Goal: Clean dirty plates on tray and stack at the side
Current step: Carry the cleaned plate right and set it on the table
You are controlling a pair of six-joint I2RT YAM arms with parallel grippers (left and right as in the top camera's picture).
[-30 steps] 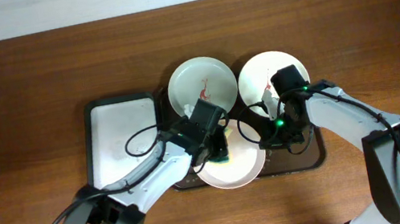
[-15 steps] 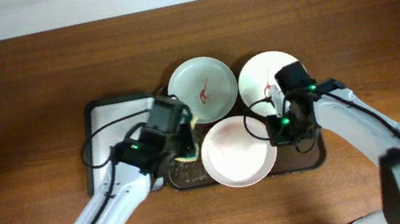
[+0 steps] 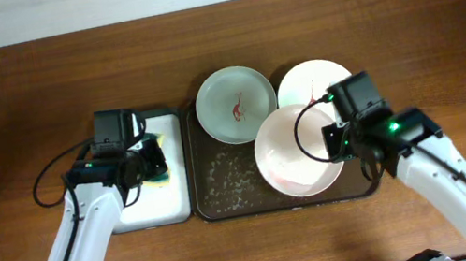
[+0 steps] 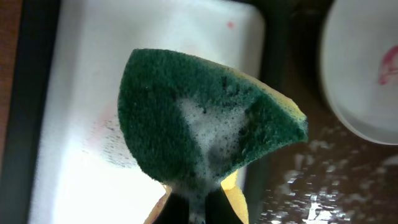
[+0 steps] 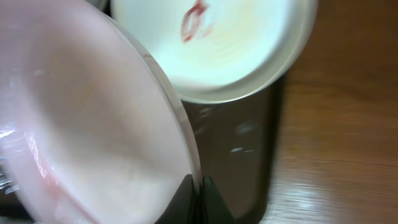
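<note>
The tray (image 3: 225, 193), dark brown and flecked with soapy specks, sits at the middle of the worktop (image 3: 19, 100) and carries two of the three plates. The mint plate (image 3: 236, 104) lies at the tray's back left corner with a red squiggle in its middle. The far white plate (image 3: 310, 80) lies at the tray's back right corner, also marked with a red squiggle. Its near edge is covered by the near white plate (image 3: 293, 151).

That near white plate is held up over the right half of the tray. It shows only a faint pink film and no clear squiggle. The right tool (image 3: 337, 140) is clenched on its right rim. In the right wrist view the tool (image 5: 198, 190) pinches the thin edge of the near white plate (image 5: 93, 137), which is tilted above the tray floor (image 5: 242, 149). The far white plate (image 5: 217, 43) lies flat just behind it.

The left tool (image 3: 155, 165) is off the tray's left side, over the small white tray (image 3: 146, 207) with a black rim that lies just beside the brown one. It is clenched on a sponge (image 3: 158, 169). In the left wrist view the sponge (image 4: 205, 124) shows its green scouring face with a patch of white foam, and its yellow body peeks out at the edge. Below it the white tray (image 4: 81, 124) is wet, with small dark specks.
</note>
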